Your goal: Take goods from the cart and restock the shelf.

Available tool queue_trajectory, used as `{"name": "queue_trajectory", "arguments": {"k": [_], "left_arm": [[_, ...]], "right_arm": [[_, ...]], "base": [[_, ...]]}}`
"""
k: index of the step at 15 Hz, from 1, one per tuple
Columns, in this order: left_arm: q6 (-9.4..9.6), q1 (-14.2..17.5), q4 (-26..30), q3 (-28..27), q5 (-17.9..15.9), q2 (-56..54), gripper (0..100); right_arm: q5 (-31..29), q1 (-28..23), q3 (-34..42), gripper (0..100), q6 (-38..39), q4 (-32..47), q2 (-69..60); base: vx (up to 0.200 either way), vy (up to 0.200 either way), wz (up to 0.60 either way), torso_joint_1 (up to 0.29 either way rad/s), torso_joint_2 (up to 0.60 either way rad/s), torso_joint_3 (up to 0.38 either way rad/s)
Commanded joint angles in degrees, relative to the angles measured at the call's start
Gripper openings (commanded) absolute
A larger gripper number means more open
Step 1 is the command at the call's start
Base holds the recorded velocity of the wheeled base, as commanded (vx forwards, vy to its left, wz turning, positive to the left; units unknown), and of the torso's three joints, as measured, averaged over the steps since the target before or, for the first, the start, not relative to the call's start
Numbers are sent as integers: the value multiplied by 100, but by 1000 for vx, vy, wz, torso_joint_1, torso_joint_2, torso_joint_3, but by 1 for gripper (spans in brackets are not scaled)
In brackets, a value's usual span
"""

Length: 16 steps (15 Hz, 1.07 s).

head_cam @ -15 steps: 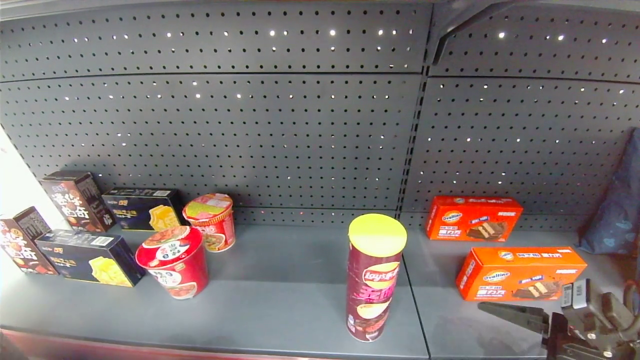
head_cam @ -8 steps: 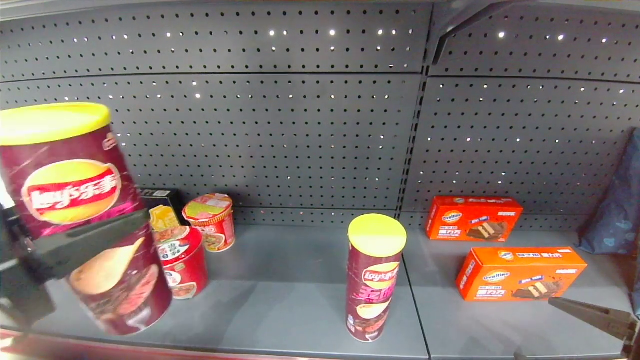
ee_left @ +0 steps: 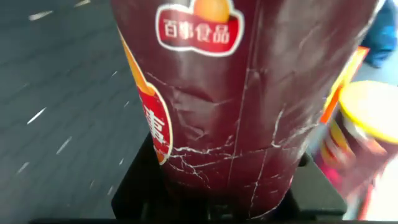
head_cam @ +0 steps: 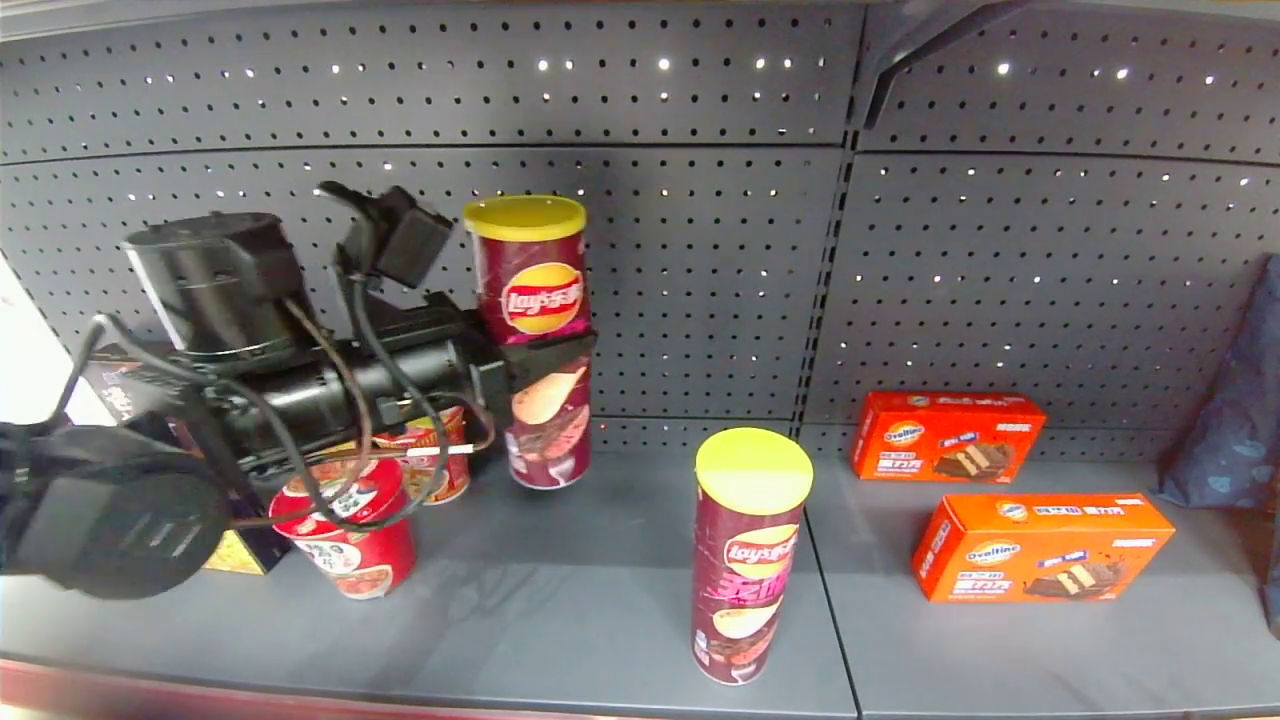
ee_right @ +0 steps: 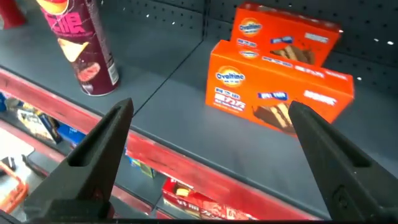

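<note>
The left tool (head_cam: 540, 355) is clamping a maroon chip can (head_cam: 528, 290) around its middle, left of centre in the head view, in front of the grey pegboard (head_cam: 700, 280). The can is standing upright with its yellow lid on top. Whether its base is touching the shelf (head_cam: 560, 600) I cannot tell from here. In the left wrist view the can's wall (ee_left: 249, 93) is sitting so close that its top and bottom are cut off.

A second chip can (head_cam: 748, 560) is standing upright on the shelf near the lower centre, well apart from the held one.

The arm and its cables are crossing the top of the front noodle cup (head_cam: 345, 540) at lower left. The cup behind it (head_cam: 445, 470) is showing in good part below the arm, and the dark boxes (head_cam: 240, 550) beyond are mostly hidden.

At right, two orange boxes (head_cam: 1040, 545) are lying one behind the other. A blue bag (head_cam: 1230, 420) is being cut off by the right edge.

The right tool (ee_right: 208, 124) is hanging with its fingers wide apart, gripping nothing, before the shelf's front edge, with the orange boxes showing between them.
</note>
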Motion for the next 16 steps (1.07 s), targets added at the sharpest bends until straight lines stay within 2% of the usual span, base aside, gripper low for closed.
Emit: {"name": "queue_trajectory", "arguments": {"k": [1, 3, 4, 5, 6, 9, 14, 16], "left_arm": [[-27, -594, -443, -1070, -207, 1748, 0], [-36, -840, -417, -1694, -190, 2276, 0], [-36, -840, -417, -1694, -190, 2276, 0], [-36, -964, -373, -2485, -199, 2847, 0], [-44, -1043, -364, -2758, -199, 3040, 0], [-203, -1130, -382, -2889, -181, 3172, 0], [-211, -1113, -470, -2846, -190, 3286, 0], [-211, -1087, -672, -2714, -181, 3286, 0]], "right_arm": [[-12, -41, 94, 100, 60, 128, -590], [-12, -41, 85, 100, 139, 286, -766], [-12, -41, 85, 100, 139, 286, -766], [-12, -41, 103, 100, 174, 321, -898], [-12, -41, 112, 100, 183, 321, -907], [-3, -32, 129, 100, 209, 321, -968], [-3, -32, 156, 100, 235, 330, -1012], [-3, -32, 173, 100, 235, 330, -1056]], "base": [[0, 0, 0, 0, 0, 0], [0, 0, 0, 0, 0, 0], [0, 0, 0, 0, 0, 0], [0, 0, 0, 0, 0, 0], [0, 0, 0, 0, 0, 0], [0, 0, 0, 0, 0, 0], [0, 0, 0, 0, 0, 0], [0, 0, 0, 0, 0, 0]]}}
